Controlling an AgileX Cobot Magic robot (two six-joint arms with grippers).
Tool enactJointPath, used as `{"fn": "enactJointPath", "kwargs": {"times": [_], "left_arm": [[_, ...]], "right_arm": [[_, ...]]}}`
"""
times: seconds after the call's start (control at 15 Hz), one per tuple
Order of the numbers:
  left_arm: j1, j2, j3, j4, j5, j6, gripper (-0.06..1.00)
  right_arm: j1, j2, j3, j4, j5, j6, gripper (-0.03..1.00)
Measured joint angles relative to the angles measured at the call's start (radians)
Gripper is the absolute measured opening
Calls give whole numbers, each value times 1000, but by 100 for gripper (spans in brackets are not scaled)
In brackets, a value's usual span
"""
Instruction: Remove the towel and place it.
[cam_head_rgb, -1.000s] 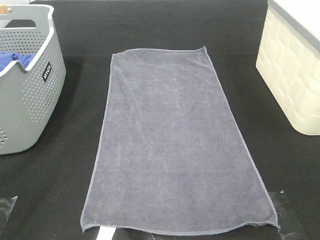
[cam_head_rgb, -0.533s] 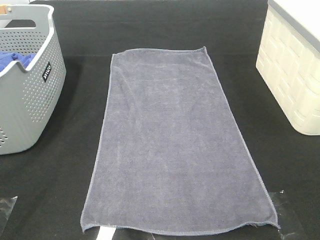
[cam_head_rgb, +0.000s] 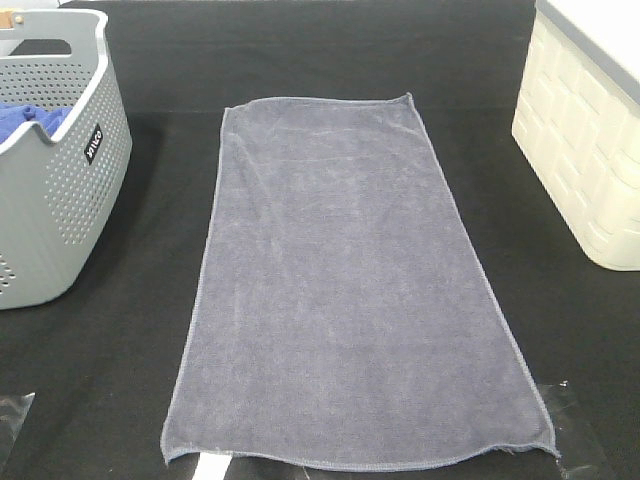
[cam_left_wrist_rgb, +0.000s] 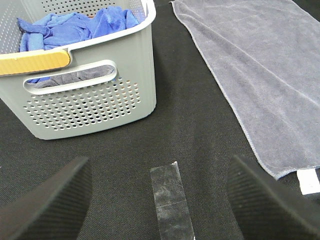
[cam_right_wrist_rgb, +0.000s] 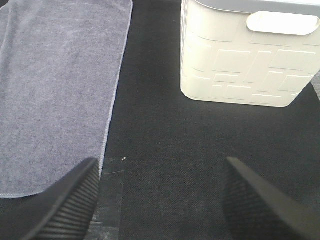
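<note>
Lying flat, towel (cam_head_rgb: 345, 290) covers black table (cam_head_rgb: 120, 390).

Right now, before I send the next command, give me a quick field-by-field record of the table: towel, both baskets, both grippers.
towel: spread flat on the black table, between the two baskets, touching neither
grey basket: left side, holds a blue cloth
cream basket: right side, contents not visible
left gripper: open, empty, above a clear tape strip, near the grey basket
right gripper: open, empty, above the table beside the towel's near right corner
contact with towel: none
</note>
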Motion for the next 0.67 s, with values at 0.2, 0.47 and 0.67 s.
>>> {"fn": "enactJointPath", "kwargs": {"times": [0.2, 0.47, 0.67], "left_arm": [[0, 0, 0, 0, 0, 0, 72], [0, 0, 0, 0, 0, 0, 72], [0, 0, 0, 0, 0, 0, 72]], "right_arm": [[0, 0, 0, 0, 0, 0, 65], [0, 0, 0, 0, 0, 0, 65], [0, 0, 0, 0, 0, 0, 65]]}}
